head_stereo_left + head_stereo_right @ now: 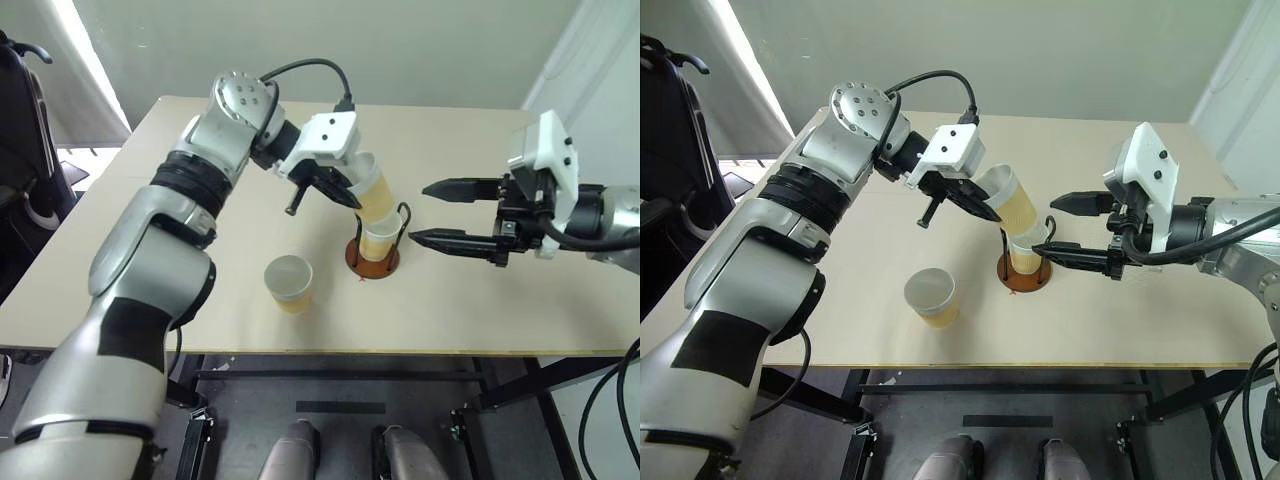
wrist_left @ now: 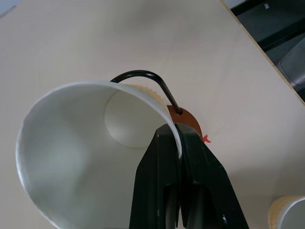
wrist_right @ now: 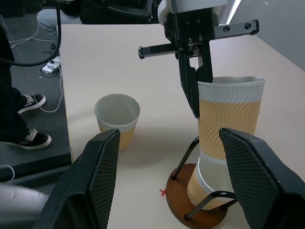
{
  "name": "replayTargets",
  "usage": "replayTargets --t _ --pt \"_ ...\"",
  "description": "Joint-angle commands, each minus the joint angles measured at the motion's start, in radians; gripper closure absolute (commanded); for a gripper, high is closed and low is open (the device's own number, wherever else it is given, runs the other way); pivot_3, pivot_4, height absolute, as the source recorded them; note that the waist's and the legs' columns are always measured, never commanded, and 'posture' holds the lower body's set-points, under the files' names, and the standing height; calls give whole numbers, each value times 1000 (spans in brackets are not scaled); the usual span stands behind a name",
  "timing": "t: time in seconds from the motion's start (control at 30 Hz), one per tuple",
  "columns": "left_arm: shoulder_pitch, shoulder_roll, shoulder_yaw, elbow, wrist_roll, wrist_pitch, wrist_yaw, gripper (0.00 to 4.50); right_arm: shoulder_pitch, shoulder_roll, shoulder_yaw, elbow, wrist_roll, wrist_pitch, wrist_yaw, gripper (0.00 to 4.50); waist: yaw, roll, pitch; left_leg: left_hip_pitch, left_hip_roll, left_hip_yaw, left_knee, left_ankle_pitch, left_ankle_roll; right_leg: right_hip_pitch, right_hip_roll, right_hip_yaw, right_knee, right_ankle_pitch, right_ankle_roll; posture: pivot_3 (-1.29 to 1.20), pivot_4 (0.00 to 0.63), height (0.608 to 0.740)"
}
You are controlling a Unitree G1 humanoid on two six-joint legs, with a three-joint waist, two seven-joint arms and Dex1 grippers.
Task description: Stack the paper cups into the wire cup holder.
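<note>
Pinching ribbed paper cup (image 3: 228,121) over disc-based wire cup holder (image 3: 190,200).

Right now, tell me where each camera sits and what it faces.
Head stereo pair: looks forward and down over both arms at the table, the wire cup holder and a loose cup.
Left wrist: looks along the left claw, shut on the held cup.
Right wrist: looks between the open right claw at the holder and the left claw.
All views share the held cup.
</note>
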State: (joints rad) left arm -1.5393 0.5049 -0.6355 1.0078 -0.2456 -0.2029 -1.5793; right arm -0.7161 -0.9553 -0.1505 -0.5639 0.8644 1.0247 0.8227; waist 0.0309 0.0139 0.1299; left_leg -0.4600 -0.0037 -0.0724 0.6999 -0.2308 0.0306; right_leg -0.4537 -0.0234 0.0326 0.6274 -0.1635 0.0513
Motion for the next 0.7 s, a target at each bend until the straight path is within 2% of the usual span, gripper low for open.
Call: replayTargets --t 0.03,0.7 --pt "-34 -7 36 10 8 -30 -35 4468 1 -13 -44 -32 24 -5 -23 1154 0 0 0 0 -1 1 0 0 0 0 1 -1 0 0 0 0 150 740" --pt "-11 -77 104 79 129 -139 -35 4468 32 -15 -45 -54 58 -13 -69 1154 3 0 0 -1 -1 1 0 0 1 0 0 0 -1 0 2 0 150 740"
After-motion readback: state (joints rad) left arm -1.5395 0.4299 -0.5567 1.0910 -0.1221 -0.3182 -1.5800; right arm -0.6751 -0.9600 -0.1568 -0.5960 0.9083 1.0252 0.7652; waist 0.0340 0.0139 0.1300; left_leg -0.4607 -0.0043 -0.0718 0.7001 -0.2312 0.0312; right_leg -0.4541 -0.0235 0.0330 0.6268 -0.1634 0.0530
